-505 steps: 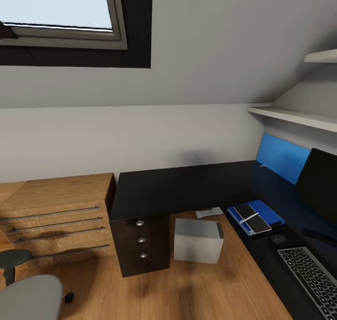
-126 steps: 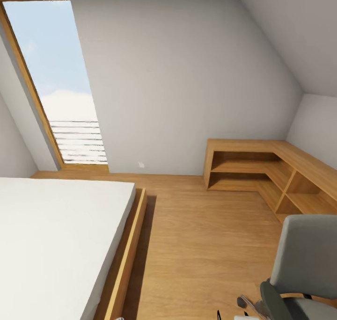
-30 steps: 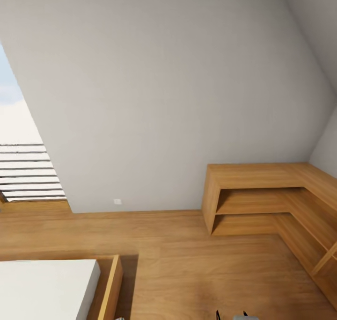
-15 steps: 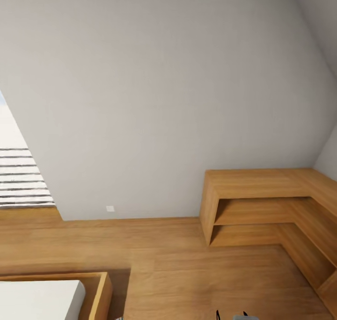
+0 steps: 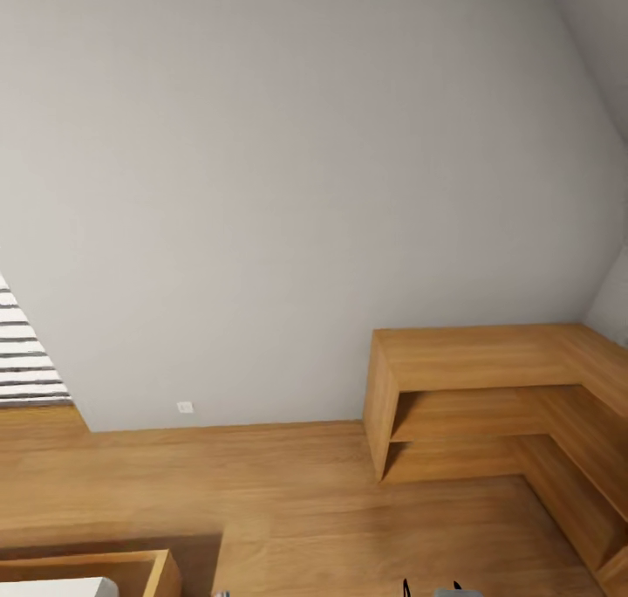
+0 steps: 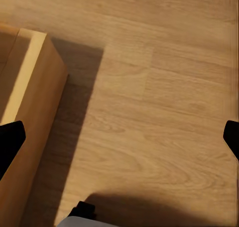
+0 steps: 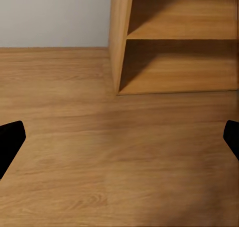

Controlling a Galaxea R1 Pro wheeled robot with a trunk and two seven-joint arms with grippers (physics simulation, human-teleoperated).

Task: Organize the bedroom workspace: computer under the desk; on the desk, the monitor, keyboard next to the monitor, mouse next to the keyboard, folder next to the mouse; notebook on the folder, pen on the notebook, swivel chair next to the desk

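The desk, computer, monitor, keyboard, mouse, folder, notebook, pen and swivel chair are out of view. My left gripper (image 6: 119,140) hangs open over bare wooden floor, its two black fingertips (image 6: 10,142) spread far apart with nothing between them; a wooden bed frame (image 6: 30,112) lies beside it. My right gripper (image 7: 119,140) is also open and empty above the floor, its fingertips (image 7: 231,137) wide apart, pointing toward a low wooden shelf unit (image 7: 174,38).
A grey wall (image 5: 288,187) stands ahead. A low L-shaped wooden shelf unit (image 5: 488,387) fills the right corner. The bed frame corner (image 5: 131,571) sits at the lower left, a window blind (image 5: 22,353) at the left edge. Wooden floor (image 5: 305,510) lies between them.
The camera has turned and moved: the window and bed have slid off to the left and down, and the shelf unit sits a little lower. Both grippers stay open.
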